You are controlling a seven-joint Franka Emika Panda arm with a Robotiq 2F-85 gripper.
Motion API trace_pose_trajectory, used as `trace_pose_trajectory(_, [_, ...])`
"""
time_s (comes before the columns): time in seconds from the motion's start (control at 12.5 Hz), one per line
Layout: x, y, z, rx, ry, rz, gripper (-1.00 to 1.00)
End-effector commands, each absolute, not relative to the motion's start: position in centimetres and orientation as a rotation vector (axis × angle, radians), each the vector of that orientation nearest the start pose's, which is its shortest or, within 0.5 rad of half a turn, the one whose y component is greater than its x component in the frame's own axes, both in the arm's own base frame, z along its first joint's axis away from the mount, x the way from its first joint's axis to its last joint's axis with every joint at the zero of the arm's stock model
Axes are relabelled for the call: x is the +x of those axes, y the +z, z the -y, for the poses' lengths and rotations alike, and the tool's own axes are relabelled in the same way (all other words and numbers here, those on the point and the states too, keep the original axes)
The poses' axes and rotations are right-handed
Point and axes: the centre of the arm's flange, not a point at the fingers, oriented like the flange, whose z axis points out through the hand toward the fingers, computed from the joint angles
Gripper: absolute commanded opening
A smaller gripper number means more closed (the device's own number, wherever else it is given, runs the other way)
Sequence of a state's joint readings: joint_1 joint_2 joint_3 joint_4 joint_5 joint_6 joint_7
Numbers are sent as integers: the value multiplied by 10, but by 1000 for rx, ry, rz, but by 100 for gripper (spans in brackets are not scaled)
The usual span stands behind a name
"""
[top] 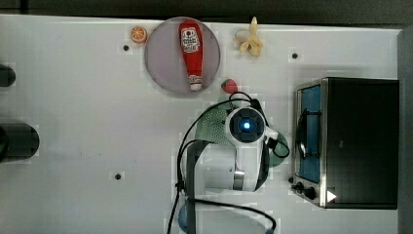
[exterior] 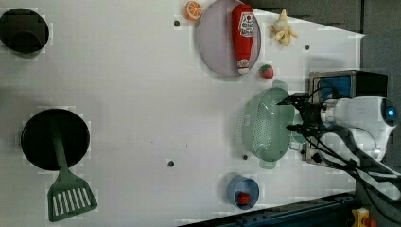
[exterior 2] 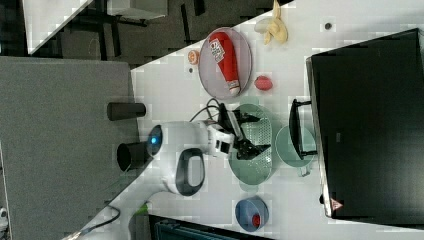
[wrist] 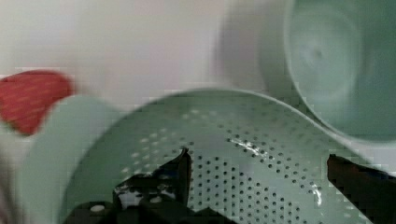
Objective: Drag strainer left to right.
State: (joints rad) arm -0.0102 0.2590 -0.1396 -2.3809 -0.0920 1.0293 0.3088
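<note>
Spread wide, the pincer [exterior: 295, 113] hangs over the strainer [exterior: 265, 125] with nothing between its two black fingers [exterior 2: 250, 119]. In the left view one finger reaches over the strainer's right rim and the other sits lower beside it, both pointing toward the bowl's perforated middle. In the wrist view the fingers [wrist: 163, 179] stand well apart over the dotted floor of the strainer [wrist: 233, 158]; whether a tip touches the plastic cannot be told.

The strainer lies on the white table [top: 73, 122], in the top view partly under the arm, just left of the toaster oven [top: 350, 141]. A small green cup [exterior 2: 295, 145] stands between the strainer [exterior 2: 255, 145] and the oven in the right view, just beside the strainer's rim. A strawberry [exterior: 266, 71] lies near the strainer's upper end in the left view, and beyond it the grey-lilac plate [exterior: 213, 42] carries a ketchup bottle [exterior: 243, 33]. A blue bowl [exterior: 242, 191] sits near the strainer's lower end in the left view.
</note>
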Motion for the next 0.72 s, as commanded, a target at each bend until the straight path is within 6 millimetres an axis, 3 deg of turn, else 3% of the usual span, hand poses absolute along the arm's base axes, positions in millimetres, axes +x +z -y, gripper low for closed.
trace_pose_trajectory(0.08, [520,316,43,-2872,-103,-1371,100])
trace_pose_trajectory(0.4, [514,443,30,-2906,-16,-1370,100])
trace_pose_trajectory(0.56, [500,501,30,-2908,49,-1380,100])
trace_pose_trajectory(0.72, [481,547,25,-2874,110,-1384,100])
